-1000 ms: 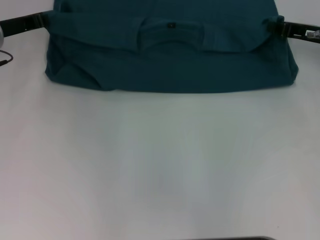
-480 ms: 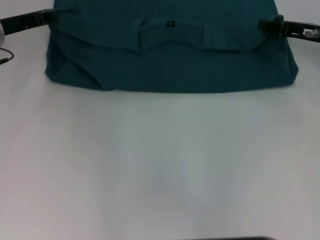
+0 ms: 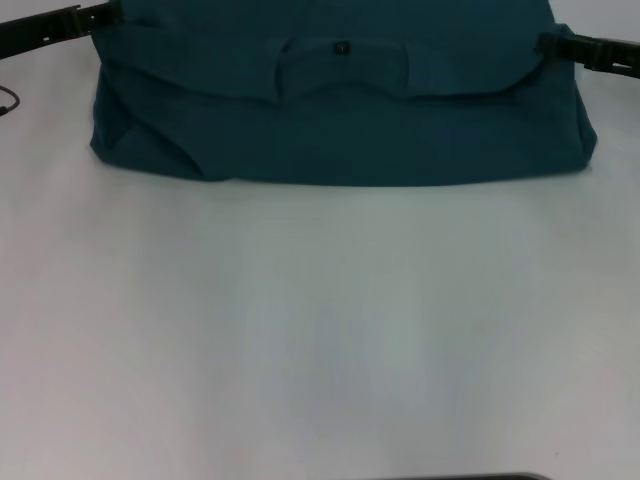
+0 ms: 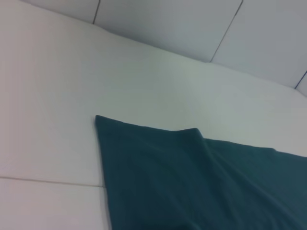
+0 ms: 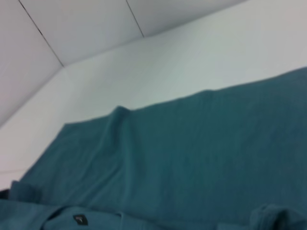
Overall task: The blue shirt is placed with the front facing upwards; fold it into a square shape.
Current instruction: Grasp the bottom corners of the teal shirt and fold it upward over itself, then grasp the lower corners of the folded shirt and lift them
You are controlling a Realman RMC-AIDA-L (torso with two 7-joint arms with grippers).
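The blue shirt (image 3: 340, 110) lies across the far side of the white surface (image 3: 320, 330), collar end folded over. Both pincers have lifted a little at its shoulders: left pincer (image 3: 100, 14), right pincer (image 3: 548, 42); I cannot tell their openings. This fold looks released.

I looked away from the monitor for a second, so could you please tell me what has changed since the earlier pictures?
Both grippers have lifted a little, still over the blue shirt: the left gripper at its left edge, the right gripper at its right edge, so each has apparently let go. The shirt stays folded over, collar and label on top, unmoved on the table.
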